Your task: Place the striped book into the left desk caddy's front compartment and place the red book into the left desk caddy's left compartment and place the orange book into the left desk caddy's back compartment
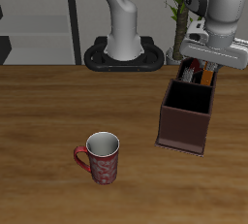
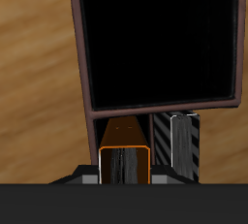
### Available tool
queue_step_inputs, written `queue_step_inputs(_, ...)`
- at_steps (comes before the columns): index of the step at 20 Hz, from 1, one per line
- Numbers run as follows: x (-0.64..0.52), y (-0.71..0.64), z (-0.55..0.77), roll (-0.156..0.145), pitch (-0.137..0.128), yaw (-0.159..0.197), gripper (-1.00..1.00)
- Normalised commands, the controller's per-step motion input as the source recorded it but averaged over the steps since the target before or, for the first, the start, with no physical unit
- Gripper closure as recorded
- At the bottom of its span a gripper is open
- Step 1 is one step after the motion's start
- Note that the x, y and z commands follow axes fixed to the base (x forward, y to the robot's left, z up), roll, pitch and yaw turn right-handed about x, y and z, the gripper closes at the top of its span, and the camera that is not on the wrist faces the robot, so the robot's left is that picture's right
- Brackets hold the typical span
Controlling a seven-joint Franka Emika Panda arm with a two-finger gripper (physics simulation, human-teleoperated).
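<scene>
The left desk caddy [image 1: 186, 119] is a maroon box with a black inside [image 2: 155, 44], standing toward the back of the table. My gripper [image 1: 201, 67] hangs over its rear slots. In the wrist view the gripper [image 2: 124, 177] has grey fingertips [image 2: 85, 178] tight against both sides of the orange book [image 2: 126, 136], which stands upright in a narrow slot behind the large section. The striped book [image 2: 184, 145] stands upright in the slot beside it. A dark-red sliver, the red book [image 1: 206, 75], shows next to the orange one under my gripper.
A red patterned mug [image 1: 101, 157] stands on the wood table nearer the front edge, well away from the caddy. The robot's base [image 1: 124, 55] and a potted plant [image 1: 177, 5] are at the back.
</scene>
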Motion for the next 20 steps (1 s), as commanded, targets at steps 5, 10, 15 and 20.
queue_step_inputs(5, 0.07, 0.02, -0.19, 0.046, 0.076, -0.028, 1.0)
queue_step_inputs(10, -0.01, -0.01, -0.03, 0.008, 0.029, -0.001, -1.0)
queue_step_inputs(15, -0.04, -0.02, 0.06, 0.002, -0.003, -0.005, -1.0)
queue_step_inputs(20, -0.04, -0.02, 0.04, -0.001, -0.01, -0.003, -1.0)
